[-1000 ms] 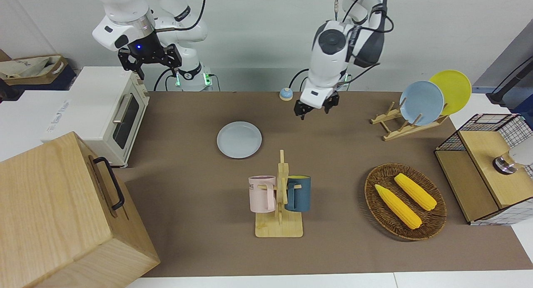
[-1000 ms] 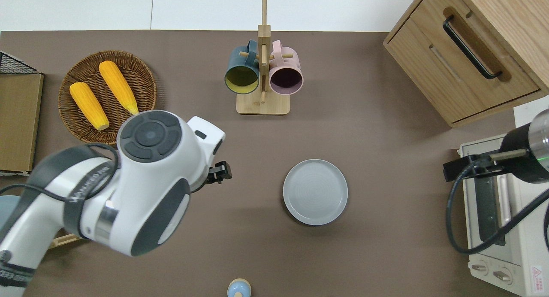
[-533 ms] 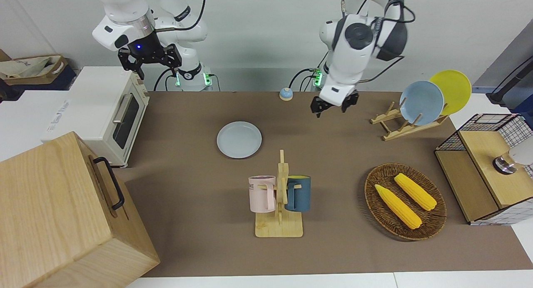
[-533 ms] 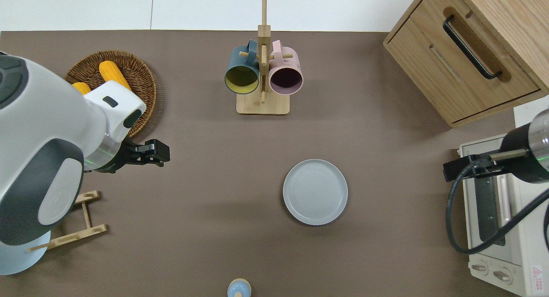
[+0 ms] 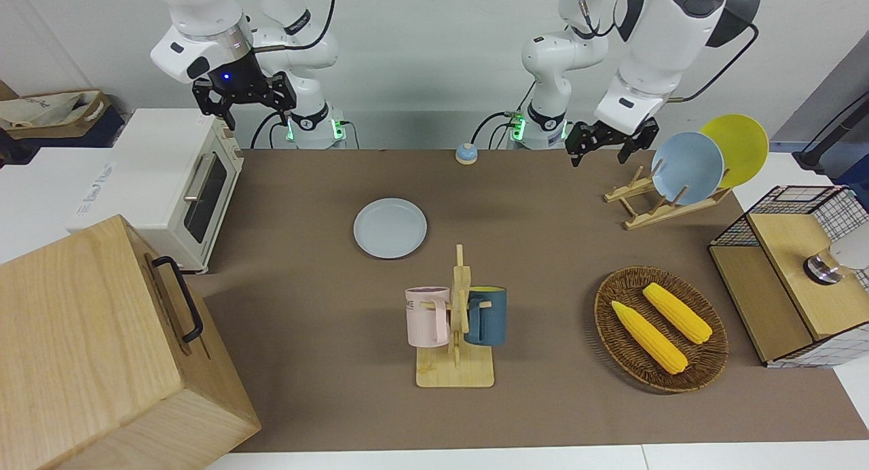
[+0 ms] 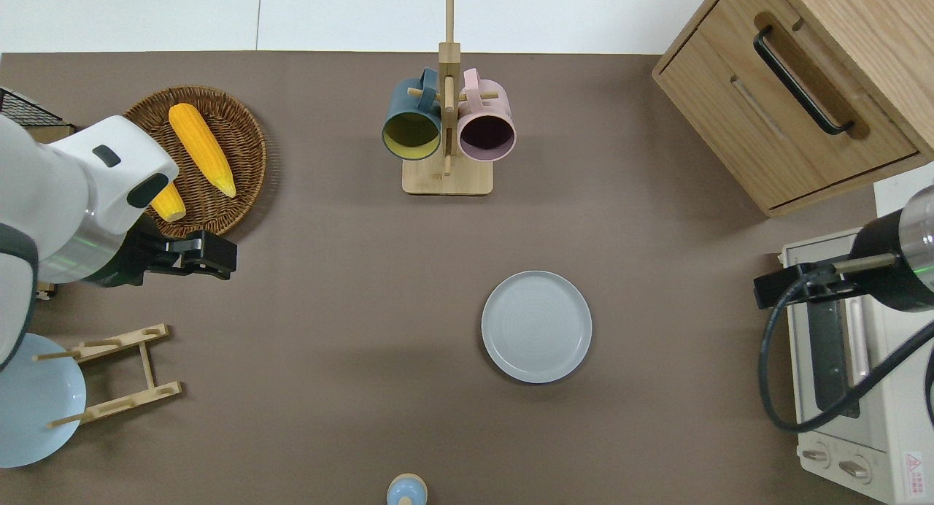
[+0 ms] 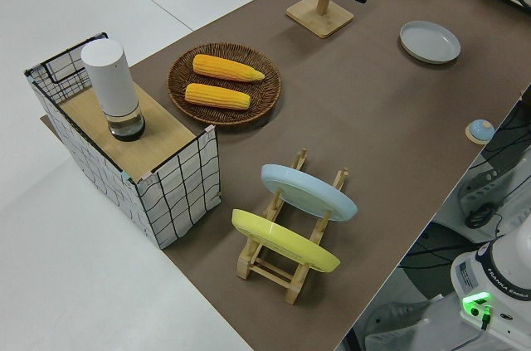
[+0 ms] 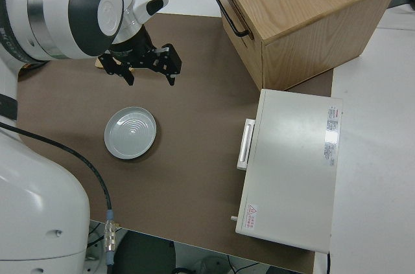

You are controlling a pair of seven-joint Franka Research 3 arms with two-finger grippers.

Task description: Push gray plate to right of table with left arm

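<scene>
The gray plate lies flat on the brown table, nearer to the robots than the mug tree; it also shows in the overhead view, the left side view and the right side view. My left gripper is open and empty, up in the air. In the overhead view the left gripper is over bare table next to the corn basket, well apart from the plate, toward the left arm's end. The right arm is parked, its gripper open.
A mug tree holds a pink and a blue mug. A wicker basket holds two corn cobs. A wooden rack carries a sky-blue and a yellow plate. A toaster oven, a wooden cabinet and a small bell stand around.
My left arm has swung away from the table's middle toward its own end and risen, its gripper still open. The gray plate has not moved. The right arm has not moved.
</scene>
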